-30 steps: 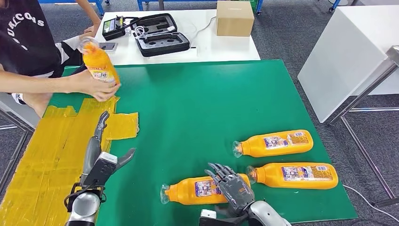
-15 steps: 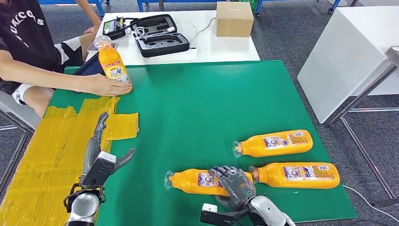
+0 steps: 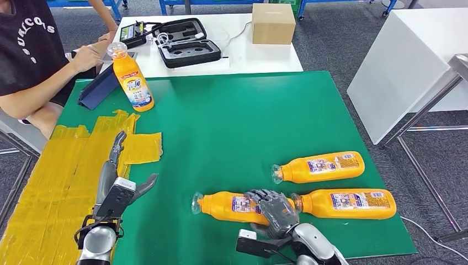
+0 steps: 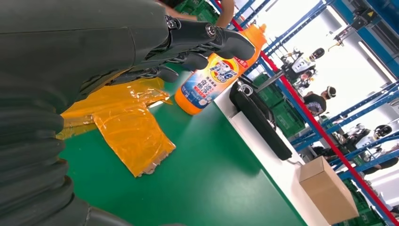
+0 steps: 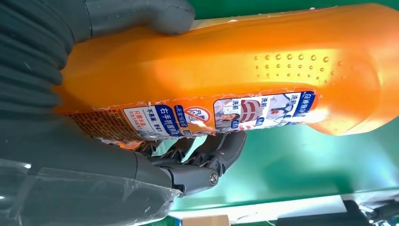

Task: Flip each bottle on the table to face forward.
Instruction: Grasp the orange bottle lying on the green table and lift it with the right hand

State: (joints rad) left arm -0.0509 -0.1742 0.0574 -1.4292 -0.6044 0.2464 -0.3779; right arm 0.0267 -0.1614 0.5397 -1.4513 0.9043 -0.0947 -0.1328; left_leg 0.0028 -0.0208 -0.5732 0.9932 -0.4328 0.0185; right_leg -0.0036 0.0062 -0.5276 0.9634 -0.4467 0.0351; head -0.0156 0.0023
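Down at six o'clock on the green mat (image 3: 232, 121), right hand (image 3: 273, 207) wrapped over a lying orange bottle (image 3: 229, 207), thumb on one side and darker fingers (image 5: 207, 150) curled under the other in the right wrist view, back label with small print facing outward. Cap end of that bottle toward nine o'clock, base end touching or just beside the mouth of a second lying bottle (image 3: 347, 203) at about five o'clock. Just beyond it, toward four o'clock, a third lying bottle (image 3: 320, 167), cap also toward nine o'clock, apart from the other two. Up at eleven o'clock, a fourth bottle standing upright (image 3: 132, 80) near the mat's far edge, front label showing. Left hand (image 3: 118, 176) at about eight o'clock over the yellow tape patches (image 3: 60, 176), fingers stretched and spread, thumb out to the side, holding nothing. Beyond ten o'clock, a seated person's hand (image 3: 88, 55) off the mat. Past twelve o'clock, on a white table (image 3: 265, 55), an open black case (image 3: 185, 41) and a cardboard box (image 3: 273, 23).
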